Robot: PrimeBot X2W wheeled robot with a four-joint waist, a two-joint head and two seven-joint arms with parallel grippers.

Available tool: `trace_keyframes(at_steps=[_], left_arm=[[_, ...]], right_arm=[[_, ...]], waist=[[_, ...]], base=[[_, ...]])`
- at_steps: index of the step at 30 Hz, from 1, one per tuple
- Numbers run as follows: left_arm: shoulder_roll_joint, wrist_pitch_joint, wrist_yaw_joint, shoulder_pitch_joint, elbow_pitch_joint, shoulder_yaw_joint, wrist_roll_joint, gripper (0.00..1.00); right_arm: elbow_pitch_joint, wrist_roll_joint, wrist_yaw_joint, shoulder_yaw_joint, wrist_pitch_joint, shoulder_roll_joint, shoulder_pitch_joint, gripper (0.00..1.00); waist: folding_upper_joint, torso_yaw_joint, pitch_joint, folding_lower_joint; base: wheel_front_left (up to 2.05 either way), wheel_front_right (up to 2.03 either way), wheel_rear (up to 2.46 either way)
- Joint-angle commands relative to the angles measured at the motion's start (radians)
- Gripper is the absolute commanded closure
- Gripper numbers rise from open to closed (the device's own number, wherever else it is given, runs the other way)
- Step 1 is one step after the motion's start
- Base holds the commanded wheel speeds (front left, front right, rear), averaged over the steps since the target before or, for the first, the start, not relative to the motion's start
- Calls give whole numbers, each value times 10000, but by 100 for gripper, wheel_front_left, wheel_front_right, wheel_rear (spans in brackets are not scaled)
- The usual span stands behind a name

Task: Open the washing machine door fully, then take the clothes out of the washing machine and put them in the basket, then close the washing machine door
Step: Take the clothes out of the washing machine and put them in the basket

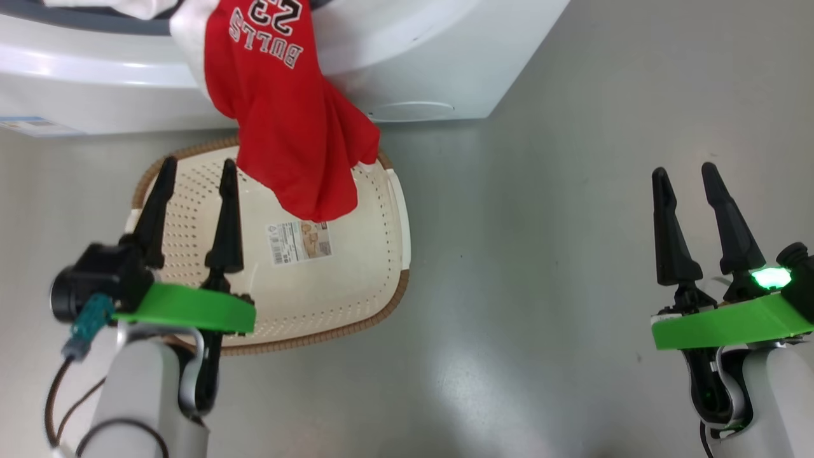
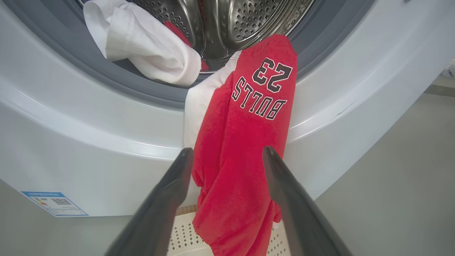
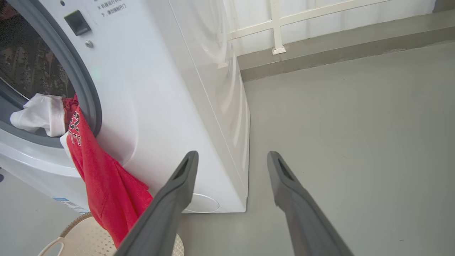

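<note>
A red jersey (image 1: 289, 121) with white trim hangs out of the washing machine (image 1: 407, 70) mouth, its lower end dangling over the cream basket (image 1: 356, 280) on the floor. In the left wrist view the red jersey (image 2: 241, 142) drapes over the grey seal, and a white cloth (image 2: 142, 39) lies at the drum's lip. My left gripper (image 1: 196, 165) hovers open above the basket's left side, short of the jersey and holding nothing. Well to the right, my right gripper (image 1: 685, 172) stands open over bare floor. The door is out of view.
The basket (image 3: 89, 238) sits directly in front of the machine. Grey floor (image 1: 540, 254) stretches to the right of the machine. A low ledge and white railing (image 3: 284, 25) run along the wall behind it. A blue label (image 2: 53, 203) marks the machine's lower front.
</note>
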Motion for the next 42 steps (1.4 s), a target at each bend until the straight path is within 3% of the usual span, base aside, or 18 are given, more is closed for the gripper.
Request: trace_keyframes(at_steps=[1, 11, 24, 36, 42], left_arm=[[252, -49, 104, 450, -431, 323, 62, 0], [252, -49, 503, 2226, -2451, 273, -47, 0], [252, -49, 612, 2083, -2521, -265, -148, 0], [252, -49, 538, -695, -537, -1689, -683, 0], [252, -49, 716, -2240, 1172, -2348, -859, 0]], right_arm=[[-187, -180, 48, 195, -65, -111, 322, 0], [-185, -191, 48, 172, -65, -187, 661, 0], [-234, -200, 48, 154, -65, -207, 758, 0], [-256, -163, 48, 267, -65, -140, 378, 0], [-259, -132, 48, 348, -65, -46, 142, 0]], waist=[[-1, 99, -199, 0], [-1, 142, -610, 0], [-1, 139, -618, 0], [-1, 25, -33, 0], [-1, -197, 260, 0]], base=[[0, 0, 0], [0, 0, 0], [0, 0, 0], [0, 0, 0], [0, 0, 0]])
